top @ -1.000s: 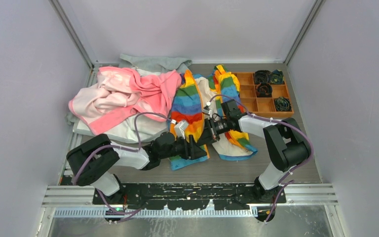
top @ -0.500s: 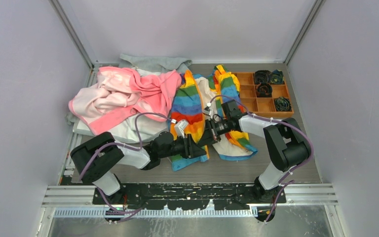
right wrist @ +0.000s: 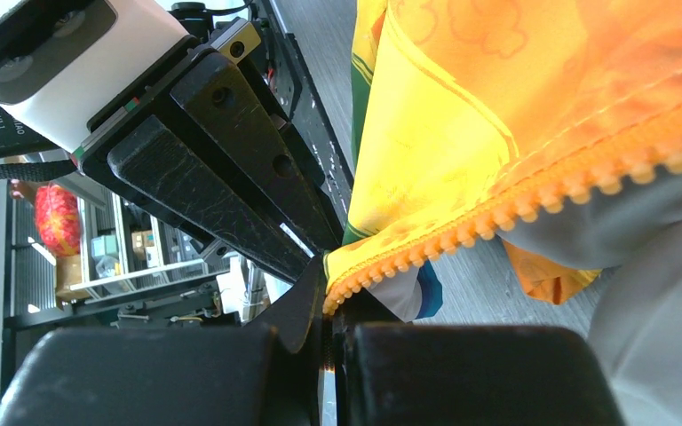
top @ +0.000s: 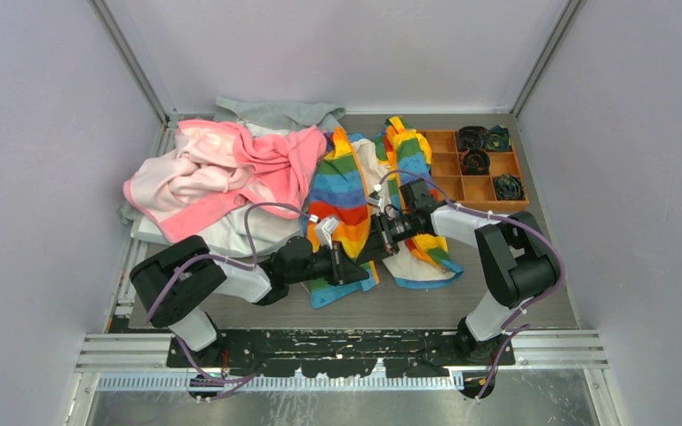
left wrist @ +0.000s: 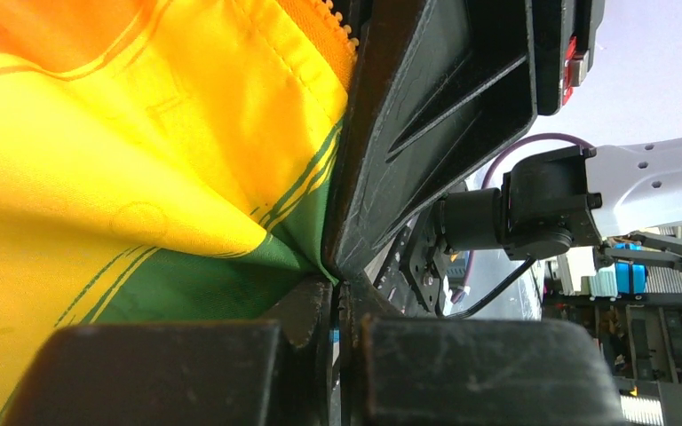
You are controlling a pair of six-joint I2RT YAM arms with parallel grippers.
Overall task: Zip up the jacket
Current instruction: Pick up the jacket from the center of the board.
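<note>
Table [top: 497,306], wood-grain, inside a grey-walled bay. Pink garment [top: 222,169] is heaped at far left over a grey garment [top: 275,113]. The jacket [top: 337,182] lies spread open at centre, just beside the pink heap. Orange compartment tray [top: 475,207] at far right carries four black rolled items [top: 475,160]. Left pincer [left wrist: 339,302] is fully closed, nipping the jacket's green-yellow front edge. Right pincer [right wrist: 327,302] is closed on the end of the orange zipper [right wrist: 533,200]. The two pincers meet tip to tip, each blocking much of the other's wrist view. Print beside the white module [right wrist: 62,62] partly reads 'DC 24V'.
</note>
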